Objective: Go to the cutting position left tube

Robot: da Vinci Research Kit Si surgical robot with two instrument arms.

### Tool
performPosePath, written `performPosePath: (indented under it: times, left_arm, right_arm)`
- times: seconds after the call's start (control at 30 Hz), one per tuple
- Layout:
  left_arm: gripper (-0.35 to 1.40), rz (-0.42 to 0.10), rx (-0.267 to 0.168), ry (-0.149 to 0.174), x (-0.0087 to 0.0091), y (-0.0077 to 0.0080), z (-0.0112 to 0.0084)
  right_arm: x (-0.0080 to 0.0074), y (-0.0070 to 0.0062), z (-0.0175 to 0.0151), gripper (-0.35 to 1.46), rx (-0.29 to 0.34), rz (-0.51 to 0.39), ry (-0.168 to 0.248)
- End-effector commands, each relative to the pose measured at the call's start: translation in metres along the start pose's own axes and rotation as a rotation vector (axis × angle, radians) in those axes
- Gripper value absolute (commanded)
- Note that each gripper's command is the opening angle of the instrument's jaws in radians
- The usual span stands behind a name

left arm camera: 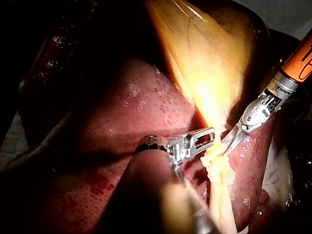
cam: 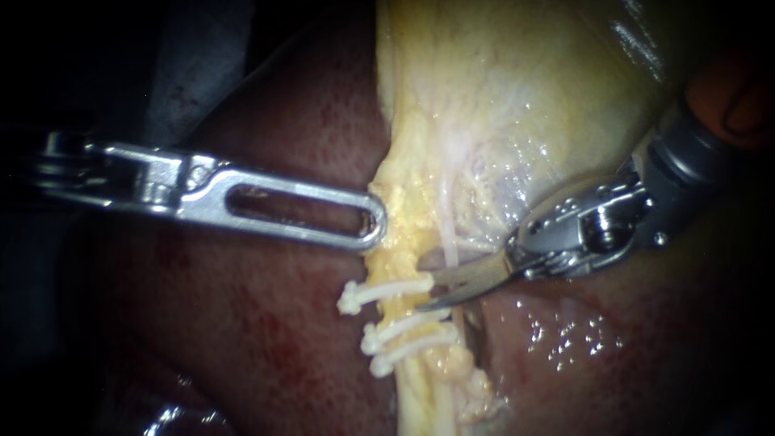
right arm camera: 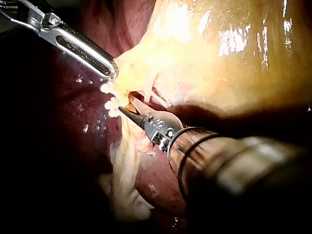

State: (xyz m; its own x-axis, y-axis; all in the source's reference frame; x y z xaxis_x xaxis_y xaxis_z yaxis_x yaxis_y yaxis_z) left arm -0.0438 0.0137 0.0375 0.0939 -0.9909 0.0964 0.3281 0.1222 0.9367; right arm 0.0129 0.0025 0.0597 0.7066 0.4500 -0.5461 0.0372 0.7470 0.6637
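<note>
**Blades open at the clipped tube**

Nearest, right instrument (cam: 428, 293), in from the right: blades a little apart, gripping nothing. Tips over the tube (cam: 420, 391), at the gap between the top clip (cam: 386, 292) and the lower 2 clips (cam: 395, 328). Cannot tell whether the tube lies between the blades.

Tube: a yellow strand down the middle of the endoscope view, just left of a thin pale strand (cam: 448, 234).

Left instrument (cam: 375, 222), in from the left, just above the top clip, tip against the edge of the yellow tissue. Cannot tell whether anything is held there.

Beneath, dark red liver (cam: 266, 339) on both sides of the tube. Farthest, pale gallbladder (cam: 517, 89), above the clips.
</note>
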Motion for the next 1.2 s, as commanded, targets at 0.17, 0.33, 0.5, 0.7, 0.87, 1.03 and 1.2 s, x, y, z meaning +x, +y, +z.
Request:
performPosePath:
  times: [0.17,0.33,0.5,0.7,0.87,1.03,1.2]
  left_arm:
    - [-0.35,0.0,-0.001,0.0,0.0,-0.0001,0.0001]
    - [-0.35,-0.001,-0.003,-0.003,-0.0001,-0.0001,0.0001]
    - [-0.35,-0.001,-0.003,-0.004,-0.0001,-0.0002,0.0002]
    - [-0.35,-0.002,-0.004,-0.004,-0.0001,-0.0003,0.0003]
    - [-0.35,-0.002,-0.004,-0.005,-0.0001,-0.0003,0.0004]
    - [-0.35,-0.002,-0.004,-0.005,-0.0001,-0.0004,0.0004]
    - [-0.35,-0.002,-0.005,-0.005,-0.0001,-0.0004,0.0004]
  right_arm:
    - [0.0001,0.0,0.0005,0.13,-0.001,0.003,-0.001]
    - [0.0002,0.0001,0.001,0.13,-0.002,0.008,-0.001]
    - [0.0001,0.0001,0.0018,0.13,0.0,0.003,-0.003]
    - [-0.0001,0.0001,0.0024,0.13,0.005,0.008,-0.006]
    - [0.0002,0.0001,0.0029,0.13,0.004,0.013,-0.01]
    - [0.0002,0.0002,0.003,0.13,0.005,0.011,-0.007]
    - [0.0003,0.0003,0.0031,0.13,0.008,0.011,-0.008]
